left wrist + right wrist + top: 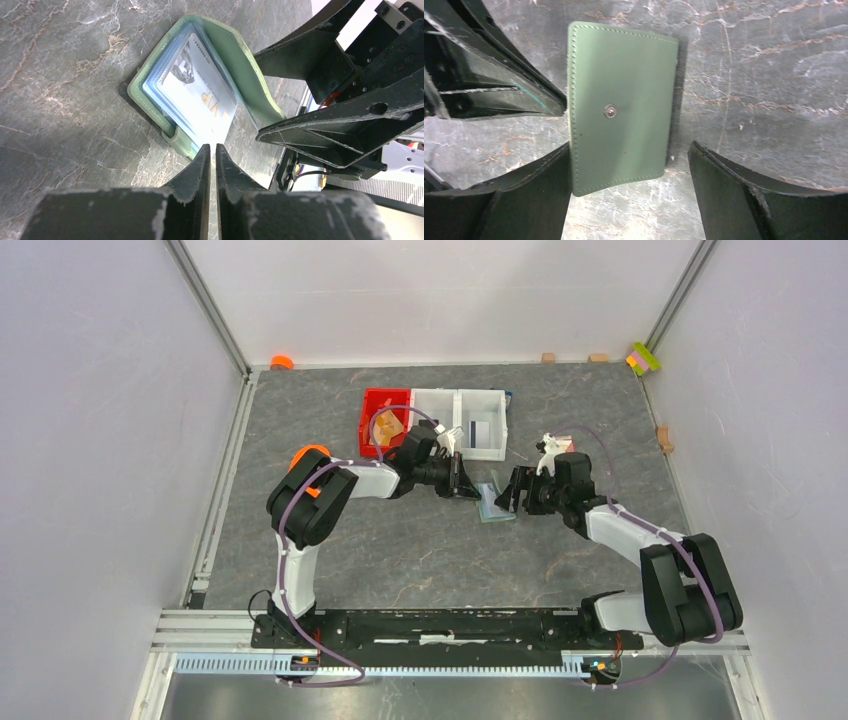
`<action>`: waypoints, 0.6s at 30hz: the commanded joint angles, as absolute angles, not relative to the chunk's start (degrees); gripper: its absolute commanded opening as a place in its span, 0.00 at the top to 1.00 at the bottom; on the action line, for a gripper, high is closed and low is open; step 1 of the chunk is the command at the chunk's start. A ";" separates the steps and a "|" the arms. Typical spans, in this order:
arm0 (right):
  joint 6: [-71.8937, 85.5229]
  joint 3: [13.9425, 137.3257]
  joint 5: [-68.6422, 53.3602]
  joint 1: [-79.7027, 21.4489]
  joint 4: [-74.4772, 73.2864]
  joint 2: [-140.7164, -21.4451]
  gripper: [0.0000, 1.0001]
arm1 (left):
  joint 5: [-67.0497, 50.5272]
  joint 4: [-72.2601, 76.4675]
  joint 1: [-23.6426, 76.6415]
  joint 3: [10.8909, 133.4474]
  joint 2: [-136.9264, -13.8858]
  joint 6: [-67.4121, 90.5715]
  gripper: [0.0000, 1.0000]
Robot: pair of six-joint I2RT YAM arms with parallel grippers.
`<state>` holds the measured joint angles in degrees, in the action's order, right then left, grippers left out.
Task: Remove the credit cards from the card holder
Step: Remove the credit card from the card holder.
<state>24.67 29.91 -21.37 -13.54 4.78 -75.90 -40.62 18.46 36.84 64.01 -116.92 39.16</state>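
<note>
Work surface: a dark grey, stone-patterned table top with pale and rust-coloured veining, matt and evenly lit by soft overhead light.

Enclosure: plain white wall panels stand on the left, rear and right, joined at the rear corners by slanting aluminium posts.

A ribbed aluminium rail runs along the near edge.

At the rear edge lie an orange object, small tan blocks and a multicoloured block.

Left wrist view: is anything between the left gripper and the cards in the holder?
Nothing visible. The left gripper, fingers almost together, sits right at the near edge of the top card. The holder has its flap standing open to the right, and the right gripper is open around that flap, off the path.
</note>
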 commanded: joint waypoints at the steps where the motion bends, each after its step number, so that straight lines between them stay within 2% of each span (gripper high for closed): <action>1: 20.67 30.76 -18.70 -13.03 2.05 -76.88 0.12 | -40.98 19.16 36.93 65.21 -117.57 38.54 0.88; 6: 19.42 30.35 -22.55 -12.87 4.42 -79.78 0.02 | -40.73 18.70 36.94 65.21 -117.48 38.34 0.90; 11: 17.23 31.56 -22.70 -13.16 3.58 -80.67 0.02 | -36.08 12.79 36.87 65.99 -116.70 35.58 0.89; 18: 11.54 36.80 -11.64 -17.70 -3.46 -81.48 0.02 | -30.45 6.06 36.94 67.46 -116.41 32.40 0.89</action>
<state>16.53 32.73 -19.51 -14.81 1.96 -80.77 -34.28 9.87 36.82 64.99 -117.27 36.18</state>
